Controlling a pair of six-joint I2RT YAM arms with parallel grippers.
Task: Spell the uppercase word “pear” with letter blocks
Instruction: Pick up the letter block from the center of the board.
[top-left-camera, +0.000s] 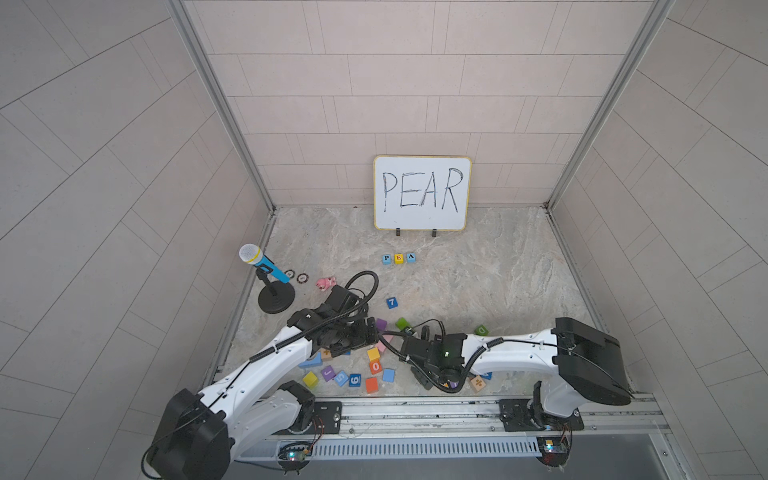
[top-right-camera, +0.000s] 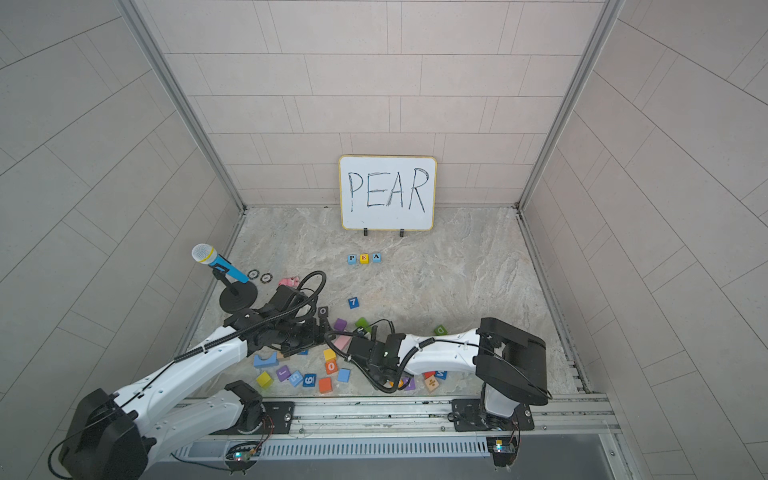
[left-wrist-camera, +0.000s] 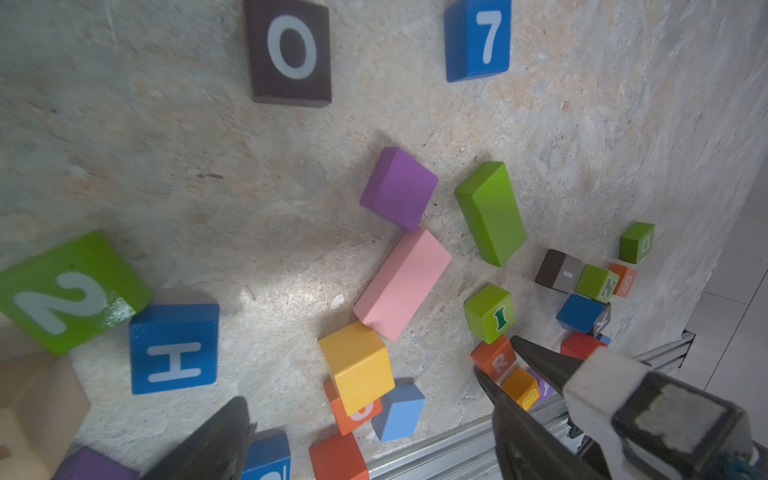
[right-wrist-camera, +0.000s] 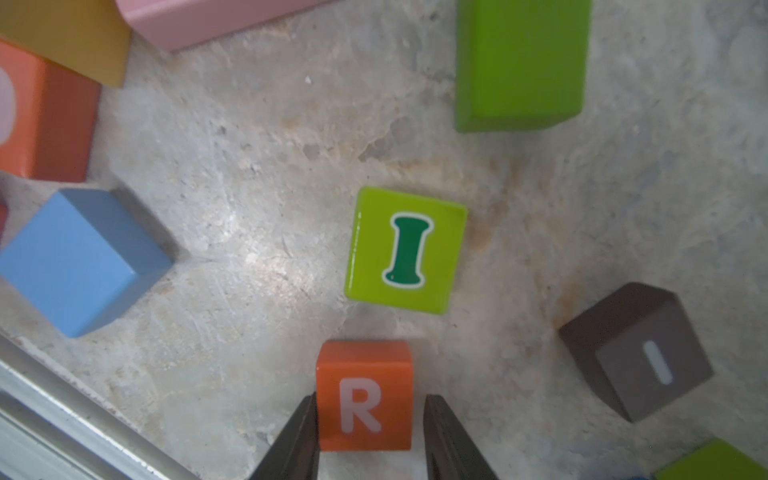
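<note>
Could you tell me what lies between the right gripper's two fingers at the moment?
The orange R block sits between the right gripper's fingers, clearest in the right wrist view; whether they already pinch it is unclear.

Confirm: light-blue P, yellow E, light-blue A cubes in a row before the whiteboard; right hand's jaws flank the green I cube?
Wrong cube. The right wrist view shows the right hand flanking the orange wooden cube with white R; the green I cube is untouched. Rest holds: light-blue P cube, yellow E cube, light-blue A cube in a row before the whiteboard.
</note>
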